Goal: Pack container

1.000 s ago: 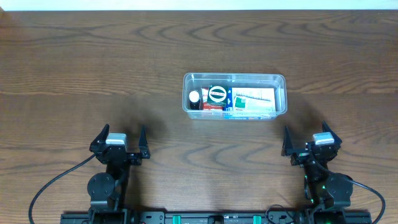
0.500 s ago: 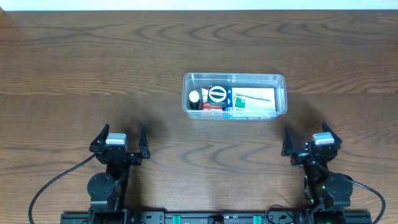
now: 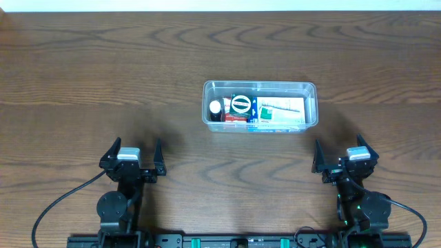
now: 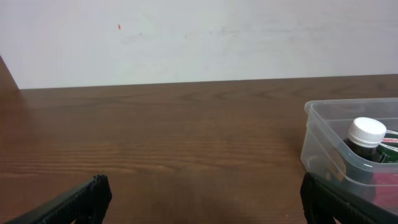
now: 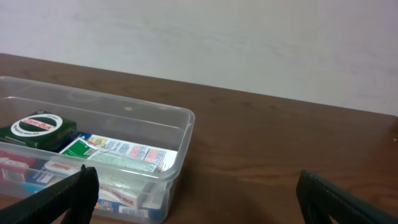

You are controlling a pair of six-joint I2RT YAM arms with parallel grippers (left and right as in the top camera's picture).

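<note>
Packing looked finished, or very nearly so, from where I stood. The container (image 3: 275, 83), a clear shallow tub, sat on the wooden table (image 3: 103, 62) a little right of centre, well ahead of both arms. It already had things in it: a small dark bottle (image 3: 216, 108) with a white cap at its left end, a dark green packet (image 3: 241, 105) with a round white label beside that, a flat white-and-green box (image 3: 282, 109) filling the right half, and something red (image 3: 236, 118) near the front wall that I could not make out. I saw no loose item on the table outside the tub. No lid was in sight either, so I could not tell whether closing it was part of the job. The left gripper (image 3: 136, 146) hung near the table's front edge with its jaws spread wide and nothing between them. The right gripper (image 3: 340, 148) was the same, wide open and empty. Both were well apart from the tub. My guess was that little or nothing remained, unless more items were to come.
</note>
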